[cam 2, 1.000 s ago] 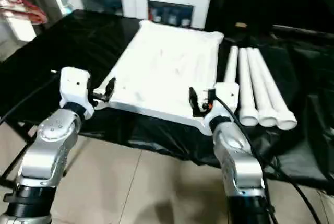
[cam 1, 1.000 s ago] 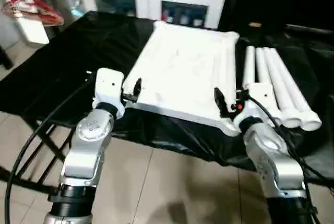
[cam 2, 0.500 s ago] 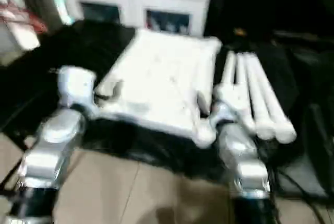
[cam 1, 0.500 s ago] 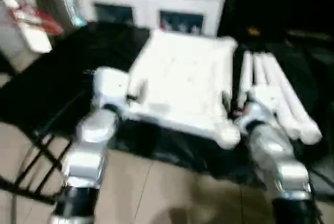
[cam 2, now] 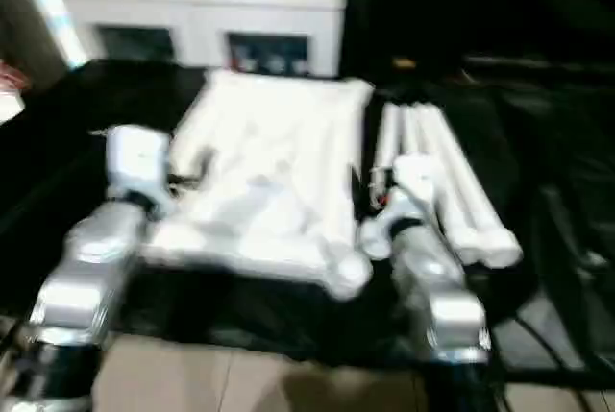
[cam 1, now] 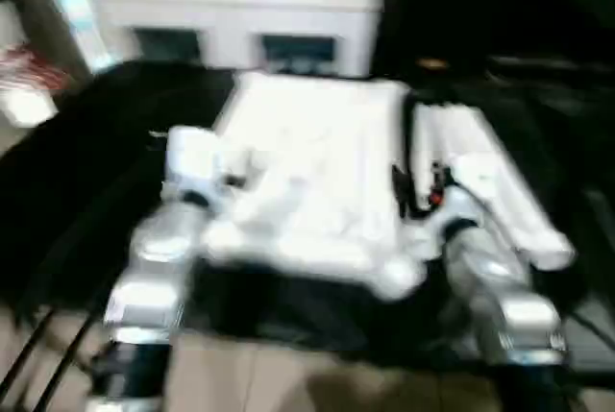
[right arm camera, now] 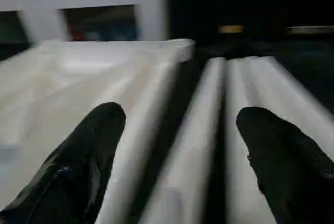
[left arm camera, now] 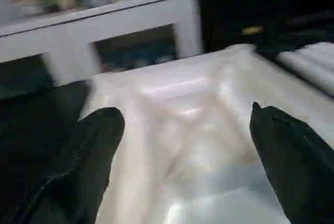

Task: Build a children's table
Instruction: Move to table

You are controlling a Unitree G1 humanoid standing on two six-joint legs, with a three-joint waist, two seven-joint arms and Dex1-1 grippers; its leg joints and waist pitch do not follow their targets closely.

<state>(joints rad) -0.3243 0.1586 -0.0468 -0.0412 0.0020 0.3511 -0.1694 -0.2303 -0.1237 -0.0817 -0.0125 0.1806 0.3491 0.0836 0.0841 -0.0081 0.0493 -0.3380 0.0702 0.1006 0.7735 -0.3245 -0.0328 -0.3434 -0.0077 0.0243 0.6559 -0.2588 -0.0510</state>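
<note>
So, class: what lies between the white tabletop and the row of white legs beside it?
Only a narrow strip of the black cloth: the right wrist view shows it bare between the tabletop and the nearest of the legs.

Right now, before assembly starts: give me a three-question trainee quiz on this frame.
1. True or false: the left gripper is closed on the tabletop.
2. The tube legs lie where? A) on the tabletop B) on the black cloth, on the robot's right of the tabletop C) on the floor
3. Fill in: behind the work surface stands a white ____ with dark door panes.

Key: 1 false, its fingers stand wide apart with the tabletop beyond them; the right gripper is open too. 2 B. 3 cabinet.
</note>
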